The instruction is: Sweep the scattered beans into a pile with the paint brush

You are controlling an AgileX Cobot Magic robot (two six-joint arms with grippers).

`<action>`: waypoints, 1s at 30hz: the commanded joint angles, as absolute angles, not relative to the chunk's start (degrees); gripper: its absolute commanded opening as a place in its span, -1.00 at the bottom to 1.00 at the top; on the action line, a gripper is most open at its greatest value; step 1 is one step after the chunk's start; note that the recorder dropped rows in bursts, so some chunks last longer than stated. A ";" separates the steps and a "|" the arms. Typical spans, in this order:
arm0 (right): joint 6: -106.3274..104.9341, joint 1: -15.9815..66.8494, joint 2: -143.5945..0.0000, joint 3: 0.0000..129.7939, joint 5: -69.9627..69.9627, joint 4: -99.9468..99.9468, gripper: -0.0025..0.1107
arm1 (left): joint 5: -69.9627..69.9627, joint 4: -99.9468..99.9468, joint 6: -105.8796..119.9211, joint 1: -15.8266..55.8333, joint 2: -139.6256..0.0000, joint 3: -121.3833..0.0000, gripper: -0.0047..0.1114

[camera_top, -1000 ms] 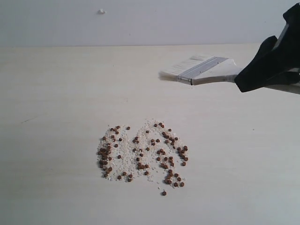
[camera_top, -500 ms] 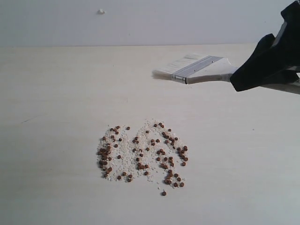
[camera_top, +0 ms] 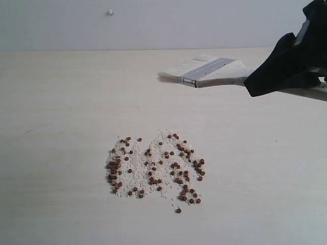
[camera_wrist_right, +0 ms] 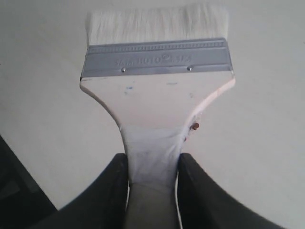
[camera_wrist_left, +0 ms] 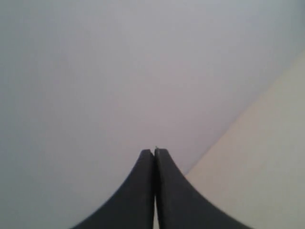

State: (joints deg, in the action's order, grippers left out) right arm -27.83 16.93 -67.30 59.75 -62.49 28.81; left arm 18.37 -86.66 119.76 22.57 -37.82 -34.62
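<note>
The right pincer (camera_top: 253,84) clamps the paint brush (camera_top: 204,73) by its wooden handle, bristles pointing left, over the tabletop (camera_top: 61,102). It is well apart from the beans (camera_top: 153,168), which lie scattered among whitish crumbs (camera_top: 134,176) nearer the camera. The left pincer (camera_wrist_left: 154,160) is closed and empty.

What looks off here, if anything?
The beans lie spilled among whitish crumbs on the table, one stray apart.
</note>
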 commanded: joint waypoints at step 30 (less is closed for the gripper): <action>-28.79 17.02 -68.94 58.16 -61.55 29.50 -0.96 | -33.30 -99.95 119.87 40.61 -85.93 -48.00 -0.92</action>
